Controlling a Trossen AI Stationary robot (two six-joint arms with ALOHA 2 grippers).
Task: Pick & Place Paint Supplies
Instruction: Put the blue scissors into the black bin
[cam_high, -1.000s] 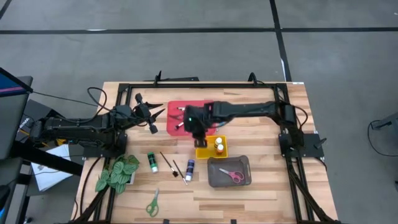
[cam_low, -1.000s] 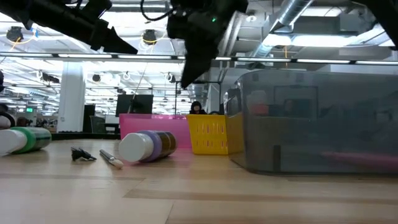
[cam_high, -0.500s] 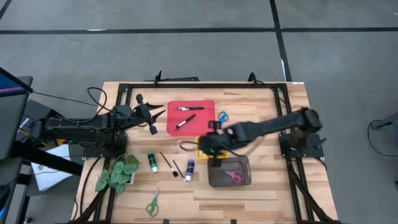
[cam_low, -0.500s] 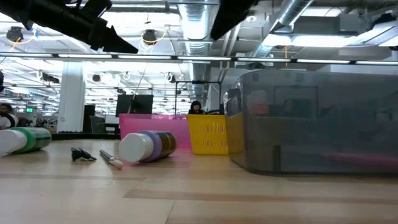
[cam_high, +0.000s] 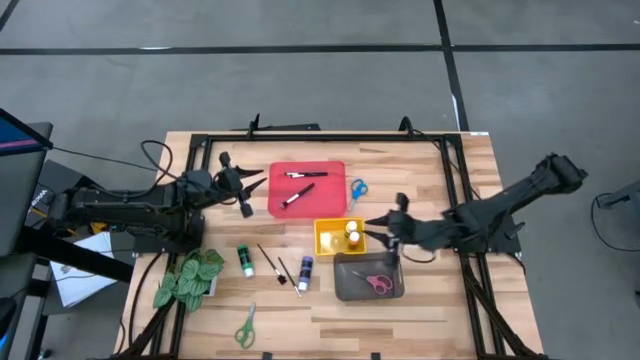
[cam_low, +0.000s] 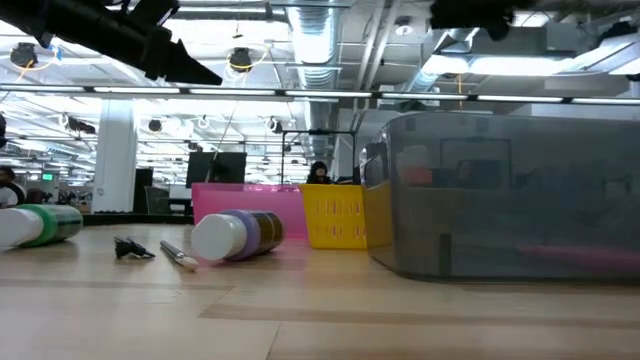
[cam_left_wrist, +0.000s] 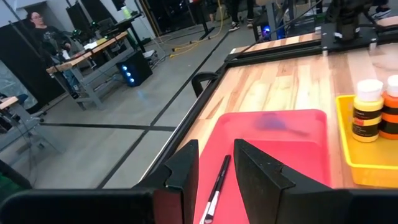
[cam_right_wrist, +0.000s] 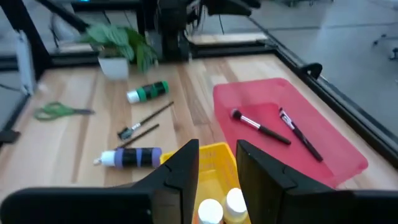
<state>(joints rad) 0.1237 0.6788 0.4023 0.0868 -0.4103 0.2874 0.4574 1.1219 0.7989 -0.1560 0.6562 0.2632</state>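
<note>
My left gripper (cam_high: 252, 184) hovers open at the left edge of the red tray (cam_high: 330, 170), where two dark-handled paintbrushes (cam_high: 298, 175) (cam_high: 296, 196) lie. My right gripper (cam_high: 378, 230) hangs open, holding nothing, just right of the yellow tray (cam_high: 326, 240), in which two paint bottles (cam_high: 352, 236) stand. Pink scissors (cam_high: 372, 281) lie in the grey tray (cam_high: 345, 290). On the wood lie blue scissors (cam_high: 357, 188), a green bottle (cam_high: 244, 261), a purple bottle (cam_high: 304, 270), two brushes (cam_high: 268, 260) (cam_high: 285, 272) and green scissors (cam_high: 245, 327).
A leafy fake plant (cam_high: 190, 278) stands at the near left of the table. A black frame (cam_high: 330, 140) runs along the far edge and down both sides. In the low view the grey tray (cam_low: 510, 195) stands closest, with the purple bottle (cam_low: 235, 235) left of it.
My right gripper has swung from above the red tray's near edge, over the yellow tray, toward the table's right edge, rising a little and turning. This has uncovered both brushes in the red tray. My left gripper has kept still.
</note>
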